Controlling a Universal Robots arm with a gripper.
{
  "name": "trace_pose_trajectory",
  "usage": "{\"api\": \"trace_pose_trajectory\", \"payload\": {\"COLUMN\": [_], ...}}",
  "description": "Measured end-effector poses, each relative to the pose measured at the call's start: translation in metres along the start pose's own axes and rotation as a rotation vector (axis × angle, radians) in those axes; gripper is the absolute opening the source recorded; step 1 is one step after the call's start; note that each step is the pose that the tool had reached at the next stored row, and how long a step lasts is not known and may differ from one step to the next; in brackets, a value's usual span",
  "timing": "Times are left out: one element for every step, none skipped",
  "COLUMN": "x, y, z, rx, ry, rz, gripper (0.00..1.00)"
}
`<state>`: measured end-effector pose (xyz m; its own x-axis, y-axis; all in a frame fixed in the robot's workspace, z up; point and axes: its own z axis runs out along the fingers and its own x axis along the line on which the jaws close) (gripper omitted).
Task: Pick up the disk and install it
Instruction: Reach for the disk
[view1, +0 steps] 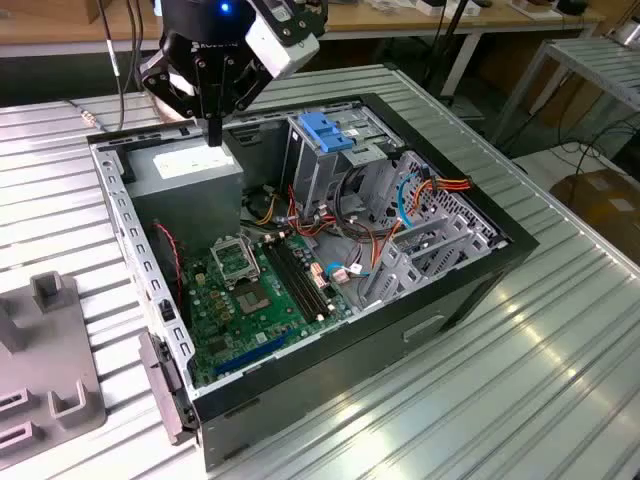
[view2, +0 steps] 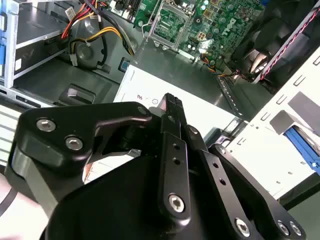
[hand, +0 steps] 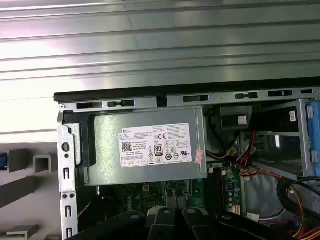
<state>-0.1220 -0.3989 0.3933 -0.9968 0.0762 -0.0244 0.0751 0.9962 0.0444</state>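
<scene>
- Exterior view first: the black two-finger robot gripper (view1: 213, 135) hangs over the far corner of the open dark desktop computer case (view1: 460, 300). Its tips are just above the big grey metal power-supply box with the white label (view1: 190, 170).
- The fingers look pinched together to a narrow point with nothing between them. In the second wrist view the black links sit tight against each other too, and there's no drive in there.
- As for the disk, honestly I can't pin it down. The closest candidates are a thin blue strip (view2: 300, 142) beside pale slotted metal in the second wrist view, and a blue sliver (hand: 2, 160) next to the grey plastic fixture (hand: 42, 162) outside the case in the first wrist view. Too little of either shows to call it.
- The silver metal drive cage (hand: 280, 150), the one with the blue plastic bracket (view1: 325, 130) on top, has shelves that look bare as far as I can see. My guess is that nothing has been slotted in.
- The green motherboard (view1: 250, 290) and the bundle of coloured cables (view1: 350, 230) sit low in the case, well apart from the gripper.
- So progress-wise I'd put this right at the start. The grab isn't done and neither is the install, so both halves of the job are left.
</scene>
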Motion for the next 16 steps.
{"api": "trace_pose_trajectory", "payload": {"x": [0.0,0.0,0.0,0.0,0.0,0.0002,0.0004,0.0007,0.0011,0.0014,0.0019,0.0022,0.0025,0.0028,0.0033,0.0037], "y": [0.0,0.0,0.0,0.0,0.0,0.0,0.0,0.0,-0.0001,-0.0001,-0.0001,-0.0002,-0.0002,-0.0002,-0.0003,-0.0003], "z": [0.0,0.0,0.0,0.0,0.0,0.0,0.0,-0.0001,0.0,0.0,0.0,-0.0001,-0.0001,-0.0001,-0.0001,-0.0001], "rx": [0.0,0.0,0.0,0.0,0.0001,0.0001,0.0001,0.0001,0.0,0.0,0.0,0.0,0.0,0.0001,0.0,0.0], "ry": [0.0,0.0,0.0,0.0,0.0,0.0,0.0,0.0,0.0,0.0,0.0,-0.0001,0.0,0.0,0.0,0.0], "rz": [0.0,0.0,0.0,0.0,0.0,0.0,0.0,0.0,0.0,0.0,0.0,0.0,0.0,0.0,0.0,0.0], "gripper": [0.1,0.1,0.1,0.1,0.1,0.1,0.1,0.1,0.1,0.1,0.1,0.1,0.1,0.1,0.1,0.1]}}
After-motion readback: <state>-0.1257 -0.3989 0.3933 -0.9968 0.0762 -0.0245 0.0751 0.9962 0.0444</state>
